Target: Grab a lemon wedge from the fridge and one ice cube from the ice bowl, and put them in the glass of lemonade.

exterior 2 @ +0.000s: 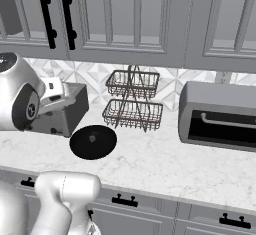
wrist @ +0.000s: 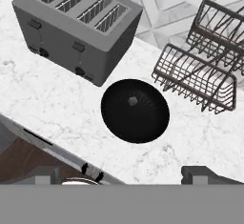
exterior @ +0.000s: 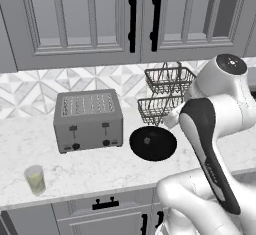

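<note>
left base view: one white arm (exterior: 212,129) rises from the lower right and bends over the marble counter (exterior: 90,166). one glass of lemonade (exterior: 35,179) stands near the counter's front edge, far to the left of the arm and well apart from everything else. one grey four-slot toaster (exterior: 88,120) sits behind the glass, with two levers and two knobs on its front. one round black bowl (exterior: 153,143) with a small ice cube in it stands between the toaster and the arm. one two-tier wire basket rack (exterior: 163,94) stands behind the bowl against the tiled wall. two black vertical handles (exterior: 132,18) hang side by side on the upper cabinets.

right base view: the arm's wrist (exterior 2: 25,101) is at the left, just in front of the toaster (exterior 2: 67,110). the one black bowl stands to the right of the wrist and a little nearer the front, the one wire rack (exterior 2: 133,104) beyond it. one grey microwave-like oven (exterior 2: 220,115) with a horizontal bar handle stands far right on the counter. three black drawer handles show along the front.

hand view: the gripper (wrist: 124,178) hangs above the counter edge with its two finger tips (wrist: 200,174) spread wide and nothing between them. the bowl stands just ahead of the tips, the toaster (wrist: 76,27) ahead to the left, the rack (wrist: 209,51) ahead to the right.
</note>
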Tool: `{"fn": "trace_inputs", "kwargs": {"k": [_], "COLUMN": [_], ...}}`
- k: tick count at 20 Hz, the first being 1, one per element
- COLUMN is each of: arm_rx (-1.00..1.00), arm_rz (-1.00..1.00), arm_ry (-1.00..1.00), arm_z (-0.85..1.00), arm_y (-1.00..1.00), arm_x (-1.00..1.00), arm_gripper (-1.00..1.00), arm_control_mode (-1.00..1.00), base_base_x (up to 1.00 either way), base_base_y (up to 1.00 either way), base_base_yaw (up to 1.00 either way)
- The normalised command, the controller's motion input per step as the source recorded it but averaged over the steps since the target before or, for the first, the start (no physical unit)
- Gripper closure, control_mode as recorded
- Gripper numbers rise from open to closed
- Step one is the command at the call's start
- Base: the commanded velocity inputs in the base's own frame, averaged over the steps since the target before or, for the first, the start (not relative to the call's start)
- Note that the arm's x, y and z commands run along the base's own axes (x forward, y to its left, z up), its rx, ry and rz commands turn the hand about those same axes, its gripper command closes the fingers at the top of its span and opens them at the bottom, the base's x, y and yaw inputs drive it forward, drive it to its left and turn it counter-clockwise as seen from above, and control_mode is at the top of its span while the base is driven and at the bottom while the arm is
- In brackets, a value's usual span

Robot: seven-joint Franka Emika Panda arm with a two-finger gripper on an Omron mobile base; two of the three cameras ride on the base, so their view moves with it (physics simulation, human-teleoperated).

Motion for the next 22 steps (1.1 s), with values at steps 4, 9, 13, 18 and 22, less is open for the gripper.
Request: {"fn": "trace_inputs", "kwargs": {"k": [4,9,13,18,22], "arm_rx": [0.09,0.06,0.00,0.00,0.00], "arm_rz": [-0.33,-0.22,0.00,0.00,0.00], "arm_ry": [0.03,0.03,0.00,0.00,0.00], "arm_z": [0.00,-0.01,0.00,0.00,0.00], "arm_y": [-0.98,-0.45,0.00,0.00,0.00], "arm_x": [0.00,-0.10,0.00,0.00,0.00], "arm_gripper": [-1.00,-1.00,-1.00,-1.00,-1.00], "arm_control_mode": [-1.00,-1.00,-1.00,1.00,1.00], "base_base_x": [0.00,0.00,0.00,-0.34,-1.00], "base_base_y": [0.00,0.00,0.00,-0.15,-0.30], "base_base_yaw": [0.00,0.00,0.00,0.00,0.00]}}
